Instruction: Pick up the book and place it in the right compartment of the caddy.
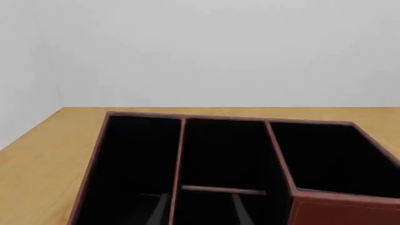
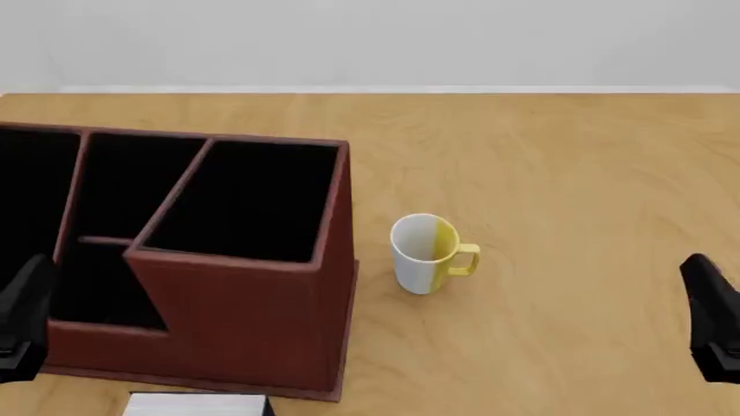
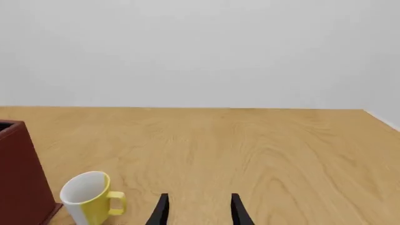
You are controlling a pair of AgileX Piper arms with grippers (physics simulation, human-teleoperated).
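Note:
The book [image 2: 194, 405], flat with white page edges and a dark corner, lies on the table at the very near edge of the front view, just in front of the caddy's [image 2: 249, 321] near wall. The right compartment [image 2: 249, 204] is the tall black-lined well nearest the mug, and it also shows in the left wrist view [image 1: 331, 154]. My left gripper [image 1: 198, 200] hovers open above the caddy's [image 1: 93, 154] lower sections. My right gripper [image 3: 199, 200] is open over bare table, right of the mug, holding nothing.
A white-and-yellow mug [image 2: 425, 253] stands upright just right of the caddy, its handle pointing right; it also shows in the right wrist view [image 3: 87, 194]. The wooden table [image 2: 578, 173] stretches far and right of it. Both grippers sit at the front view's side edges.

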